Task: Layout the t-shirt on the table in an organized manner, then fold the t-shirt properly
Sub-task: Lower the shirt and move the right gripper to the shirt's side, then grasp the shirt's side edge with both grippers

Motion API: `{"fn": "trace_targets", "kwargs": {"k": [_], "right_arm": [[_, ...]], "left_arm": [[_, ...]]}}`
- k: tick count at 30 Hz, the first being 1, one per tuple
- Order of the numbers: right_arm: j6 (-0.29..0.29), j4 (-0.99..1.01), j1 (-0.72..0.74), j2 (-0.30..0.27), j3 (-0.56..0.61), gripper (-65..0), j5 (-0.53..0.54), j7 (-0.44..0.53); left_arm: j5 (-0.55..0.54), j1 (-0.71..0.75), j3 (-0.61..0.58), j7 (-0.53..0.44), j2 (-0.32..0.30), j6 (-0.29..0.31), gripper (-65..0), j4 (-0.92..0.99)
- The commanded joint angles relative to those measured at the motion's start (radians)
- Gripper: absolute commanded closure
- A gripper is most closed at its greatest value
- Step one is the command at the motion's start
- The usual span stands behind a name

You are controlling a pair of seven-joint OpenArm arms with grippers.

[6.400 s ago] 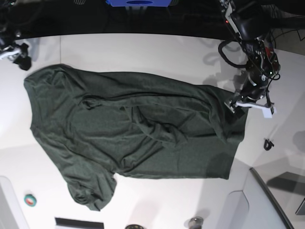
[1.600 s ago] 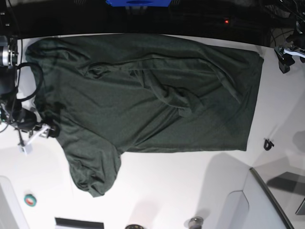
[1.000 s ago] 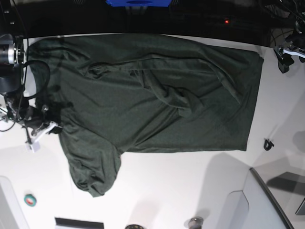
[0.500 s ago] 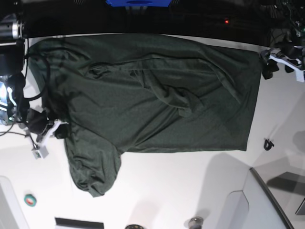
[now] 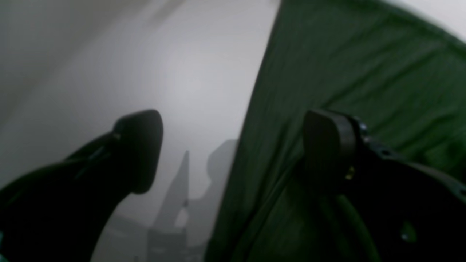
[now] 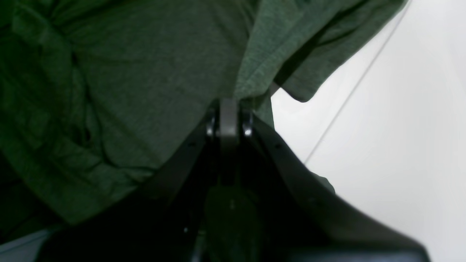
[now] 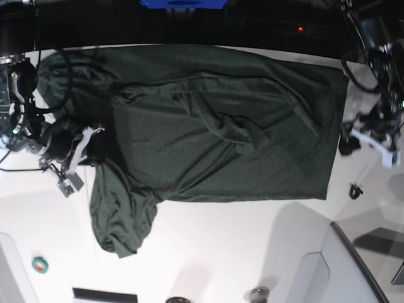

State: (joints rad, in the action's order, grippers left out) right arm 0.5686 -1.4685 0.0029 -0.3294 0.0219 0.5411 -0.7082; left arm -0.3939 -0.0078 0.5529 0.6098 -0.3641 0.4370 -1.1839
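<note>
Your worktop (image 7: 221, 252) is white, with a thin dark seam visible in the right wrist view. The shirt (image 7: 208, 126) lies spread across most of it, dark green, wrinkled, with a ridge of folds running through the middle. Its straight hem is at the right end, and a bunched sleeve hangs toward the near left.

Your right tool (image 7: 85, 148) is at the shirt's left edge. Its jaws are closed tight on a fold of shirt fabric; the right wrist view shows cloth pinched at the tips (image 6: 228, 109). The cloth is gathered and pulled in around that spot.

Your left tool (image 7: 353, 136) is at the right end, just beside the hem. Its jaws stand wide apart and hold nothing. In the left wrist view one finger (image 5: 140, 145) is over bare worktop and the other finger (image 5: 327, 145) is over the shirt, with the hem edge running between them. You cannot tell whether either touches the cloth.

Small bits: a green-and-red round thing (image 7: 40, 265) at near left, a small dark piece (image 7: 355, 190) at near right.
</note>
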Motion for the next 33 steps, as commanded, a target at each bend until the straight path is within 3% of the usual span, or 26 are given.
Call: {"fn": "trace_targets", "kwargs": {"k": [1,9,15,18,20,26,33], "right_arm": [[0.004,-0.028,0.004,-0.014,-0.006,-0.5,0.01,0.009],[0.004,-0.03,-0.054,-0.012,-0.006,-0.5,0.014,0.002],[0.004,-0.031,-0.071,0.002,-0.006,-0.5,0.014,0.002],[0.004,-0.031,-0.071,0.002,-0.006,-0.5,0.014,0.002],[0.004,-0.031,-0.073,0.002,-0.006,-0.5,0.014,0.002],[0.006,-0.037,-0.073,0.002,-0.006,-0.5,0.014,0.002],[0.006,-0.039,-0.073,0.002,-0.006,-0.5,0.015,0.005]], "left_arm": [[-0.01,-0.042,-0.014,-0.021,-0.026,0.0,-57.9,0.011],[0.028,-0.326,-0.216,-0.028,-0.052,-0.002,-57.9,0.292],[0.207,-0.484,-0.232,-0.097,-0.006,-0.004,-57.9,0.451],[0.235,-0.538,-0.232,-0.144,-0.005,-0.054,-57.9,0.562],[0.238,-0.565,-0.233,-0.201,-0.008,-0.086,-57.8,0.642],[0.247,-0.614,-0.244,-0.301,-0.029,-0.093,-57.8,0.795],[0.249,-0.597,-0.245,-0.304,-0.019,-0.093,-57.6,0.864]]}}
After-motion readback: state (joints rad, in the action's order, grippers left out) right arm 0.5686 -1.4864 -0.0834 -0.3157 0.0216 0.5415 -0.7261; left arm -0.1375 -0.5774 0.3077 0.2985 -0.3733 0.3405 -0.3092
